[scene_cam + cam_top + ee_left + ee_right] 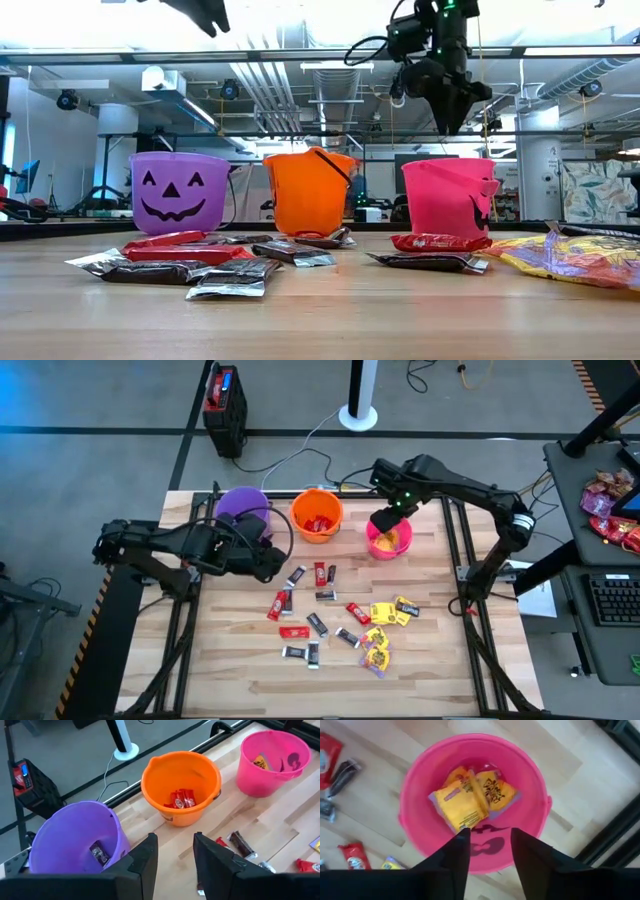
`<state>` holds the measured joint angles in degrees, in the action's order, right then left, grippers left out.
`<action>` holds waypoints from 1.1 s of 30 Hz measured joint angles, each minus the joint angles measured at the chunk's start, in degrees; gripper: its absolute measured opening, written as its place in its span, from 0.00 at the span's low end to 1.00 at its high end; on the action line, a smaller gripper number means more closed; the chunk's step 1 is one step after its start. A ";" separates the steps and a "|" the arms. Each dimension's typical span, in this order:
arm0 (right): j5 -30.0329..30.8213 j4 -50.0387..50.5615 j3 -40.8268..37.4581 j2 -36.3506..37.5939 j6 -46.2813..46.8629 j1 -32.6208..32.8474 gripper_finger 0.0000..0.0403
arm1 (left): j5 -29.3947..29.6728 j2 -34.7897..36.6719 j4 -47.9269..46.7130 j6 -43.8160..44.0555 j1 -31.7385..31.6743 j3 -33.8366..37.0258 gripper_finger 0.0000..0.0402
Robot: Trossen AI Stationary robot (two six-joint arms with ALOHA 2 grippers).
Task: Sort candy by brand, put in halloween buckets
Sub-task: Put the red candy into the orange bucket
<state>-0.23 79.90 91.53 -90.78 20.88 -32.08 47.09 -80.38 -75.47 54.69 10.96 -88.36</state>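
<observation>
Three buckets stand in a row near the table's far edge: purple [243,506], orange [317,514], pink [389,538]. The purple bucket [80,837] holds a dark bar, the orange bucket [181,785] red bars, the pink bucket [472,800] yellow packets [470,800]. Red bars, dark bars and yellow packets [380,635] lie scattered on the middle of the table. My right gripper [490,840] hovers open above the pink bucket, holding nothing. My left gripper [175,847] is open and empty, in the air beside the purple bucket.
The loose candy [320,622] spreads from the table's middle toward its right; the near part of the wood is bare. A black box [224,398] stands on the floor beyond the far edge. A heap of red and pink sweets [610,505] lies on a side desk at right.
</observation>
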 joint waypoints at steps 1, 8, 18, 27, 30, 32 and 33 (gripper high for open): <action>-1.27 -0.06 0.00 0.30 -0.54 0.36 0.36 | -0.30 0.00 -0.48 0.10 0.00 0.00 0.26; -7.53 -3.89 0.00 2.65 -1.28 7.86 0.41 | -2.71 0.00 -2.78 0.64 -0.02 1.12 0.24; -16.40 -5.63 -0.02 1.84 4.95 26.13 0.41 | -3.14 0.07 -5.71 0.53 -0.24 1.31 0.24; -10.63 -10.23 -1.01 -6.84 5.03 33.64 0.41 | -4.21 0.26 -5.24 -6.69 -0.31 1.31 0.24; -10.74 -13.70 -2.62 -10.25 4.96 34.46 0.41 | -4.20 0.31 -5.26 -8.47 -0.31 1.31 0.24; -10.82 -16.53 -3.55 -11.90 5.53 34.61 0.41 | -4.20 0.33 -5.74 -9.12 -0.31 1.31 0.24; -10.70 -17.67 -3.90 -12.60 5.77 34.67 0.41 | -4.20 0.37 -6.06 -9.20 -0.31 1.31 0.24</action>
<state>-10.93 62.23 87.63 -103.38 26.66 2.58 42.89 -80.01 -81.52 45.50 10.66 -87.05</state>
